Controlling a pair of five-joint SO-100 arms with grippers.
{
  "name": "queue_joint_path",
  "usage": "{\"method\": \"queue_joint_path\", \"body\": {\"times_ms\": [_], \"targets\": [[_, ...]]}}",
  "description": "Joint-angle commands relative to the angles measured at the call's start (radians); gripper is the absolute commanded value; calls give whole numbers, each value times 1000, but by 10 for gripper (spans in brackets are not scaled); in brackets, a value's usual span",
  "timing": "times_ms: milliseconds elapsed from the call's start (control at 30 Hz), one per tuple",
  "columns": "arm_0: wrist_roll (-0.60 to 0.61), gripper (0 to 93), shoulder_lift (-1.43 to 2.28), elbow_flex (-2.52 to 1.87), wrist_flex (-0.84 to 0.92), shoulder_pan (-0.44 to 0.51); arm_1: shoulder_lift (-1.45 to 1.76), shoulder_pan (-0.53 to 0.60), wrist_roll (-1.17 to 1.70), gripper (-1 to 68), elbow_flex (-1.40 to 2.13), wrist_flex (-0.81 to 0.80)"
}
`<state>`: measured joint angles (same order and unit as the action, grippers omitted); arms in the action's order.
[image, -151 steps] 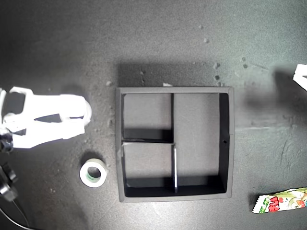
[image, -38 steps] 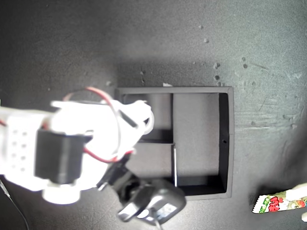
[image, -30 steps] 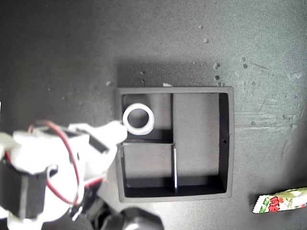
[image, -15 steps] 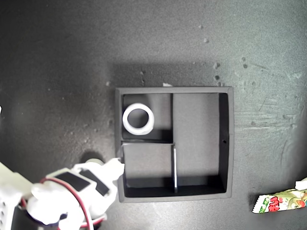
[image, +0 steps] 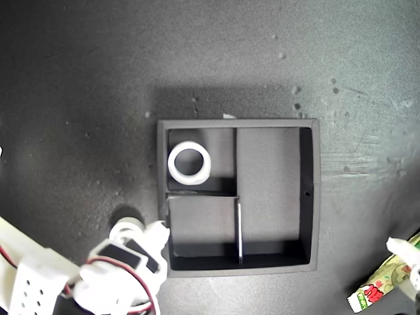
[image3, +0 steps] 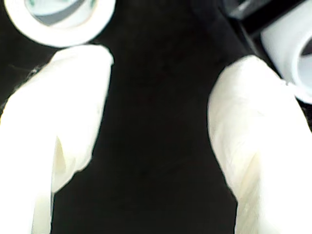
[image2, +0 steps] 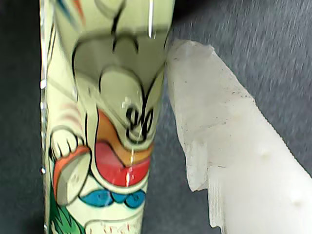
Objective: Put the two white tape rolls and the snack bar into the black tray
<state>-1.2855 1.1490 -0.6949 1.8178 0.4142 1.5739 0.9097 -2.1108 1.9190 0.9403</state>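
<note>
The black tray [image: 314,197] sits mid-table in the exterior view. The all-white tape roll [image: 189,163] lies in its upper-left small compartment and also shows in the second wrist view [image3: 292,53]. The greenish-core tape roll [image3: 58,17] lies on the table just past one fingertip; the arm mostly covers this roll [image: 125,230] in the exterior view. My second gripper [image: 143,233] [image3: 165,73] is open and empty beside the tray's lower-left corner. The snack bar [image: 380,285] [image2: 107,122] lies tilted at the exterior view's lower right. My first gripper [image: 408,264] straddles it, one finger [image2: 219,126] touching its edge.
White crumbs [image: 296,97] dot the dark table above the tray. The second arm's white body with red wires [image: 72,282] fills the exterior view's lower-left corner. The tray's tall compartment [image: 269,190] and its lower-left small one [image: 200,220] hold nothing.
The all-white roll was let go into the tray and the second arm drew back toward the other roll. The first gripper came in over the snack bar, which has tilted.
</note>
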Motion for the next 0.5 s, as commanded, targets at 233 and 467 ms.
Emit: {"method": "queue_joint_path", "body": {"times_ms": [233,467], "targets": [[3,155,-34,83,14,12,-43,6,-97,-2,-52,130],[12,152,8,48,14,-5,-35,-29,-376,-3,-232,471]]}}
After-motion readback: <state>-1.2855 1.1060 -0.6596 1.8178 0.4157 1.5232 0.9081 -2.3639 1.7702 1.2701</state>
